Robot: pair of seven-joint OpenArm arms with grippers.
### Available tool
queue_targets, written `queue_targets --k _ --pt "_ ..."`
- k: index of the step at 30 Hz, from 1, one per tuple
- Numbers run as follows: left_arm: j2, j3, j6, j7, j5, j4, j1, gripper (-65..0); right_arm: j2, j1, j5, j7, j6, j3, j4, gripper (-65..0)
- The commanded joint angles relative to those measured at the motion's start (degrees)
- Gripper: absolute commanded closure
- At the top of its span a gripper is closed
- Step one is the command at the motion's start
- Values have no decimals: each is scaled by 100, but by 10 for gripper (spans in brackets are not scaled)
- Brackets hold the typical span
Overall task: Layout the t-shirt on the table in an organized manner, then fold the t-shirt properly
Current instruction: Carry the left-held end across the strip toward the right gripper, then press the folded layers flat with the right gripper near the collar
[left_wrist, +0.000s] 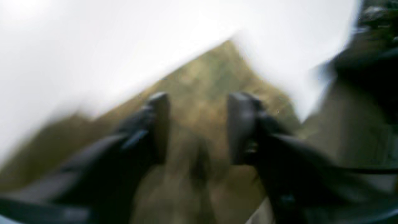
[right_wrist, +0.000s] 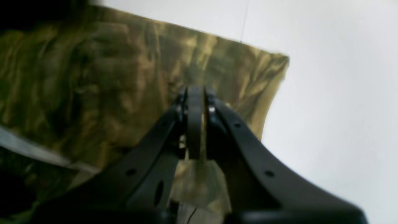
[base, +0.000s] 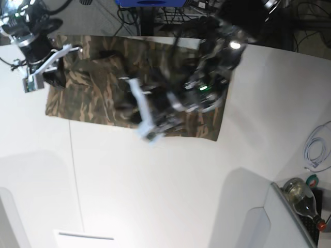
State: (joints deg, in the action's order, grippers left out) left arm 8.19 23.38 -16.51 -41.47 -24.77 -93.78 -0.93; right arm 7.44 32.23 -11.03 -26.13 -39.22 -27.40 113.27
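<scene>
Left jaws apart over t-shirt; right jaws shut and empty above its edge, 9 o'clock on surface. Soft, limp cloth; best gripped at hem corners.

A robotics lab: a white table with cable tangles behind and a coiled cord.

From my base view the t-shirt lies flat across the far part of the table. My right gripper sits over the shirt's left end; my left gripper hangs over its middle, nearer the front edge. A bottle lies off the table's near right corner, a cable behind it.
</scene>
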Motion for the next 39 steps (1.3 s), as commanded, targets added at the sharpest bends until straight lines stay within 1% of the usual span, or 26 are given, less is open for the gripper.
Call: queue_targets --k 1,2,3,5,6,7,9,10,13,15,16,18,20,22,24,25,28,29,31,37,38,39 --pt "250 -434 12 108 -32 -253 -131 -161 34 184 -71 6 -78 256 97 -24" --pt "452 -856 12 117 -32 -359 -369 -71 25 298 -53 6 -78 502 88 -30" --pt "619 -1331 12 117 -32 -446 -606 0 16 368 -45 -2 -78 740 62 -56" --pt "839 -2122 3 117 -32 -534 -1002 0 16 430 -45 -117 -78 1100 -44 -137" --pt "935 -2553 -6 125 -32 -570 -1221 0 16 430 -45 -213 -78 1285 -79 -195" --pt "997 -2993 -6 125 -32 -578 -1388 0 16 430 -45 -328 -78 1461 -79 -254" --pt "1111 -3810 -15 125 -24 -526 -1687 0 16 430 -36 -433 -78 1804 -79 -350" --pt "1146 -4223 -15 125 -24 -473 -1802 0 -45 421 -36 -433 -78 2014 -97 -380" --pt "1173 -5419 -32 134 -24 -183 -1995 0 -204 324 -45 -407 -78 2683 -387 -389" --pt "1173 -6078 -76 143 -24 55 -2021 0 -168 175 -45 -407 -78 2894 -650 -389" --pt "1181 -6412 -226 143 -15 195 -2021 0 -151 87 -45 -398 -78 2955 -835 -389" --pt "1278 -6993 -753 169 -15 485 -2021 0 -151 -159 -53 -389 -78 3087 -1195 -389" --pt "1305 -7388 -1237 407 -15 767 -2039 0 -142 -344 -62 -380 -38 3175 -1477 -389" --pt "1313 -7626 -1579 873 12 951 -2206 0 -142 -502 -62 -284 146 3228 -1688 -389" --pt "1313 -7661 -1623 1347 319 1013 -2364 0 -142 -563 -62 -82 269 3228 -1855 -389" --pt "1287 -7661 -1623 1558 574 1048 -2417 0 -151 -616 -62 6 322 3228 -1925 -389" --pt "1173 -7669 -1632 1998 1295 1241 -2452 0 -177 -730 -62 94 472 3228 -2154 -389" --pt "1120 -7705 -1632 2095 1471 1321 -2426 0 -186 -774 -62 94 516 3228 -2233 -389" --pt "1094 -7705 -1632 2235 1620 1435 -2443 0 -186 -845 -62 94 516 3184 -2347 -389" --pt "1041 -7705 -1632 2262 1620 1576 -2452 0 -195 -994 -53 103 516 3184 -2637 -383" --pt "1014 -7705 -1632 2262 1620 1549 -2452 0 -195 -1029 -53 103 516 3184 -2664 -350" --pt "1014 -7705 -1632 2262 1620 1549 -2452 0 -195 -1047 -53 103 516 3184 -2672 -302"
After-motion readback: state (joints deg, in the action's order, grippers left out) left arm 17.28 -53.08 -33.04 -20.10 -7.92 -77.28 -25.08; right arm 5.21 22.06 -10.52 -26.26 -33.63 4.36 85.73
